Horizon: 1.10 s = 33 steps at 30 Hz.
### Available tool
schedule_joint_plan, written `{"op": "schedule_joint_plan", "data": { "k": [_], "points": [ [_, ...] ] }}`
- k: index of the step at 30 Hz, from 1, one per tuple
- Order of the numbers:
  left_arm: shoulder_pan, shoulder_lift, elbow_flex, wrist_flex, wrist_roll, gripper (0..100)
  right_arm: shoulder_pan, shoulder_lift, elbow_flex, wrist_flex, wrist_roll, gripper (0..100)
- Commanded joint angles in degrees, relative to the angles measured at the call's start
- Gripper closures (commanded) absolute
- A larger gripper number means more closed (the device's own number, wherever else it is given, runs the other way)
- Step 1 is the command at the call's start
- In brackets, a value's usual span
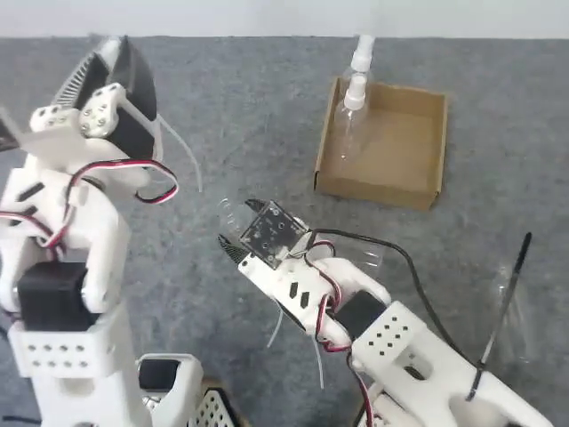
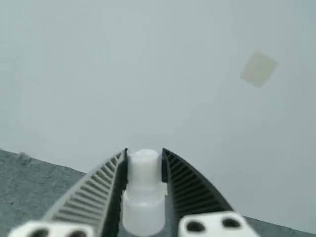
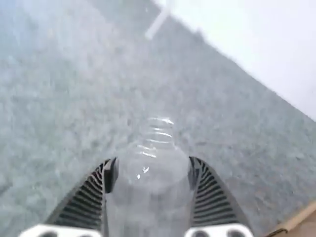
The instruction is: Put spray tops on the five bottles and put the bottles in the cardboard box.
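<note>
From above, the left gripper (image 1: 108,46) is raised over the far left corner of the grey felt mat (image 1: 267,116), and a thin white dip tube (image 1: 182,147) hangs down from it towards the mat. The right gripper (image 1: 238,228) is low over the middle of the mat, clenched around a clear plastic bottle (image 1: 233,212) that lies tilted with its neck pointing away from the arm. Farther back and to the right stands the open brown cardboard box (image 1: 378,191); two clear bottles (image 1: 354,107) with white spray tops on stand upright inside it, in its far left corner. In the left wrist view, the left gripper (image 2: 143,154) has its ribbed black fingers (image 2: 106,187) pressed against both sides of a white plastic spray top (image 2: 143,197), which stands upright between them in front of a pale wall (image 2: 148,74). In the right wrist view, the right gripper (image 3: 151,165) grasps the clear bottle by its body, and the threaded neck (image 3: 157,133) juts out past the fingertips, bare and uncapped, above the mat, with a corner of the box just at the edge
</note>
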Motion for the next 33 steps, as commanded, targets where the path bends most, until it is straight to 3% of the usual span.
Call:
{"op": "schedule_joint_plan", "data": {
  "k": [1,9,14,20,28,33],
  "points": [
    [0.2,-1.4,1.2,-2.1,1.9,98,-0.5,-3.0,-0.4,-2.4,-0.8,99.2],
    [3.3,-0.6,5.0,-2.5,2.0,98,-0.7,-3.3,-0.3,-2.3,-0.8,99.2],
    [2.7,-0.7,11.0,-9.0,1.8,98,-0.7,-3.3,-0.2,-2.3,-0.8,99.2],
    [2.7,-1.1,13.8,-10.5,1.8,98,-0.5,-3.3,-0.2,-2.2,-0.8,99.2],
    [6.0,-1.2,16.5,-1.1,1.8,98,0.1,-3.3,-0.3,-2.7,-0.8,99.2],
    [10.2,-1.2,18.3,1.9,-4.0,98,3.7,-3.3,-1.8,-2.9,-4.3,99.2]
  ]
}}
